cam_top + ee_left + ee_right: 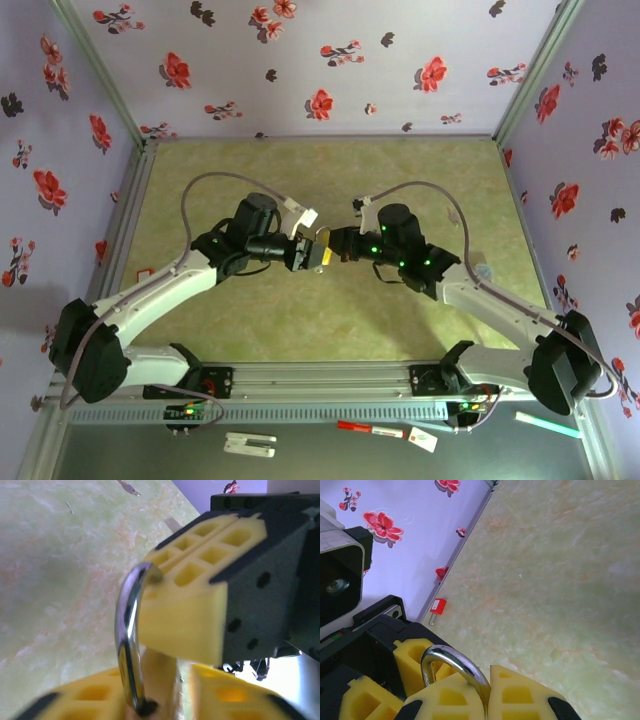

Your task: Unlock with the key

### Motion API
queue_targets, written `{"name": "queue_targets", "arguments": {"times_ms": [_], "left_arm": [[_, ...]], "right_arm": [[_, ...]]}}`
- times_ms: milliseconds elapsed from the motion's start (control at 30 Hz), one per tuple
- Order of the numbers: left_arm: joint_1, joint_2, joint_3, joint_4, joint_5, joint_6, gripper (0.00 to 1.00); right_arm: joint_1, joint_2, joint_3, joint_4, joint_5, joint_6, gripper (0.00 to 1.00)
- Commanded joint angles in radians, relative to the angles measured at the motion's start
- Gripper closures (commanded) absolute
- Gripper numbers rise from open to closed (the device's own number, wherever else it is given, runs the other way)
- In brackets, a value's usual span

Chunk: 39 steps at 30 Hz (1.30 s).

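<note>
Right hand clamps padlock by shiny curved chrome shackle.

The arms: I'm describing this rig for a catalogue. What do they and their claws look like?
The left arm and right arm have white links, black joint housings with green lights, and grey cables looping to the wrists. The left claw and right claw carry yellow fingers with square pockets.
</note>
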Motion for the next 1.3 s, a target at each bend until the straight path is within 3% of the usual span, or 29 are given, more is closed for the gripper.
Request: {"name": "queue_targets", "arguments": {"times_ms": [0, 33, 333, 633, 867, 1267], "left_arm": [[0.016, -0.019, 0.051, -0.039, -0.054, 0.005, 0.09], [0.032, -0.03, 0.048, -0.044, -0.062, -0.01, 0.0], [0.218, -0.221, -0.062, 0.117, -0.023, -0.237, 0.0], [0.272, -0.224, -0.095, 0.104, -0.004, -0.265, 0.0], [0.29, -0.228, -0.114, 0.067, -0.004, -0.251, 0.0], [0.33, -0.252, -0.121, -0.019, -0.016, -0.236, 0.0]], "right_arm": [[-0.016, -0.037, 0.02, -0.046, 0.113, 0.003, 1.0], [-0.016, -0.038, 0.028, -0.067, 0.123, -0.005, 1.0], [-0.016, -0.042, 0.04, -0.153, 0.174, -0.033, 1.0], [-0.017, -0.026, 0.042, -0.243, 0.211, -0.035, 1.0], [-0.015, -0.017, 0.037, -0.455, 0.333, -0.044, 1.0], [0.008, 0.27, 0.159, -0.63, 0.485, -0.046, 1.0]]}}
